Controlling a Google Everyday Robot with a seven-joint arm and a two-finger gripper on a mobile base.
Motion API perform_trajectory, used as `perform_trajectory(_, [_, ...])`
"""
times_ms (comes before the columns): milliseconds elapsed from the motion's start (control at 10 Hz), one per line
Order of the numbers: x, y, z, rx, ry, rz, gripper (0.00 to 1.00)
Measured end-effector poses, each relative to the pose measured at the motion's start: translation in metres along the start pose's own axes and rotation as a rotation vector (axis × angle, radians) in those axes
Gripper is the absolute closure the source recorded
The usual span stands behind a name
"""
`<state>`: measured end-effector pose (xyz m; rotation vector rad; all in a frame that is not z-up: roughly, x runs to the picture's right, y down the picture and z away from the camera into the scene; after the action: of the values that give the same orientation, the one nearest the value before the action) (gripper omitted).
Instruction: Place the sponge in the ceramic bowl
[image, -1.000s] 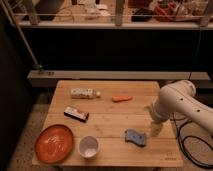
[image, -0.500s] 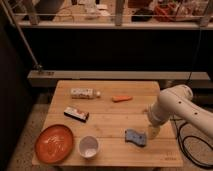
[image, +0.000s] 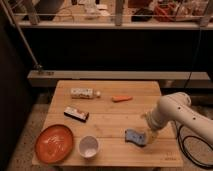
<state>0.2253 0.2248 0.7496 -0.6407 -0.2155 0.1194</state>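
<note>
The sponge, a small blue-grey pad, lies flat on the wooden table near its front right. My gripper hangs from the white arm just to the sponge's right, pointing down at the table. It is open with nothing in it. The ceramic bowl is orange-red and shallow. It sits at the table's front left corner, well away from the gripper.
A white cup stands between the bowl and the sponge. A dark red-and-white packet, a small bottle lying on its side and a carrot lie farther back. A black cable hangs off the table's right side.
The arm has shifted slightly left and down, bringing the gripper closer to the sponge. Nothing on the table has moved.
</note>
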Motion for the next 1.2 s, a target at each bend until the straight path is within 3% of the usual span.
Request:
perform_trajectory(600, [0.009, 0.007, 0.038, -0.002, -0.022, -0.001, 0.2])
perform_trajectory(1200, [0.014, 0.011, 0.048, 0.0, -0.019, -0.014, 0.2])
